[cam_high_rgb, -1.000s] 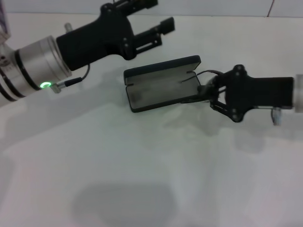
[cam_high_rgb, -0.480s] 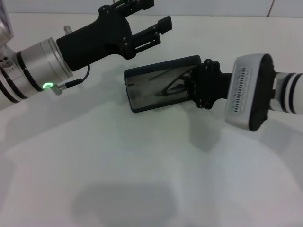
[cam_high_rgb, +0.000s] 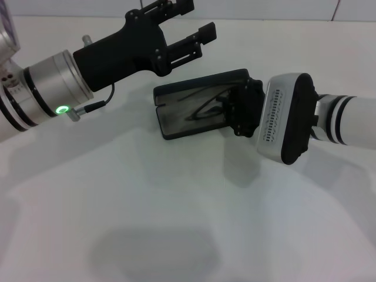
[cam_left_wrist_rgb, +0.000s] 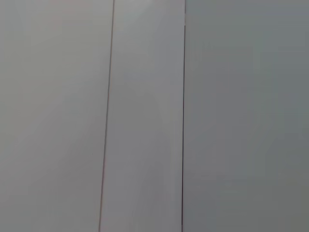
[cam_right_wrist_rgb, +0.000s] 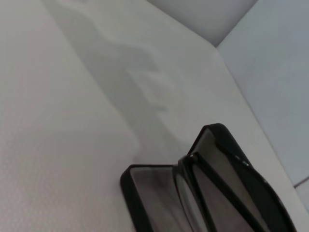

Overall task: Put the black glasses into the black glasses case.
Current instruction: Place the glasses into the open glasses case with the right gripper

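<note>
With the black glasses (cam_high_rgb: 205,108) in the black glasses case (cam_high_rgb: 176,120) just beyond it, the right end effector (cam_high_rgb: 238,111), whose grip I cannot tell, should release gently and withdraw straight; the left end effector (cam_high_rgb: 191,29) hangs released well behind.

Both arms have white and silver cylindrical links with black bands, ending in black angular grippers. The left arm (cam_high_rgb: 53,94) carries a green ring light and a thin black cable; the right arm (cam_high_rgb: 346,120) bears a white, slotted wrist block.

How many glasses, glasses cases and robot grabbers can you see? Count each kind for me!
Glasses: 1, the black glasses lying in the open case.
Cases: 1, the black glasses case.
Grabbers: 2, the left gripper held above the table and the right gripper at the case.
Total: 4.
</note>
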`<state>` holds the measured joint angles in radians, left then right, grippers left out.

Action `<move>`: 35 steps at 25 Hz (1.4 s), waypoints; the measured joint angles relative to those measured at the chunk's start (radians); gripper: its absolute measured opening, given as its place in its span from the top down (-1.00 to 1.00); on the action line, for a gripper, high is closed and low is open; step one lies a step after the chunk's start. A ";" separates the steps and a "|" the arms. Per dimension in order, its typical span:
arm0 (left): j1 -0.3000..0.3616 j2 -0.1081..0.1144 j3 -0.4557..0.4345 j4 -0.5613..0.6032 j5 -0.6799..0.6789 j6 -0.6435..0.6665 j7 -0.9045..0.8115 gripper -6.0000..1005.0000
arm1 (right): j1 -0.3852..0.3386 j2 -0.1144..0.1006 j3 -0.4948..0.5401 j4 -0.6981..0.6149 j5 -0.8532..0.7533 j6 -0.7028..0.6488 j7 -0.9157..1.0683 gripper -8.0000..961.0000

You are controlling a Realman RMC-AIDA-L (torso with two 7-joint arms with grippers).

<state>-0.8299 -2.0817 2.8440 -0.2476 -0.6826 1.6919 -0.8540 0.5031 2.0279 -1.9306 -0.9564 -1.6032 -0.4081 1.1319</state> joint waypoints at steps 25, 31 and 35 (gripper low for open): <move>0.003 -0.005 0.000 0.008 0.006 -0.012 0.000 -0.41 | 0.009 0.000 -0.018 0.017 0.025 0.003 0.014 0.48; 0.004 -0.006 0.000 0.008 0.004 -0.012 0.000 -0.41 | 0.013 0.000 -0.018 0.018 0.022 -0.037 0.027 0.43; 0.011 -0.006 -0.001 0.008 0.003 -0.012 0.000 -0.41 | 0.007 -0.006 0.002 0.010 0.011 -0.062 0.025 0.40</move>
<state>-0.8187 -2.0878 2.8430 -0.2393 -0.6797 1.6796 -0.8543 0.5105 2.0216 -1.9283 -0.9468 -1.5925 -0.4699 1.1570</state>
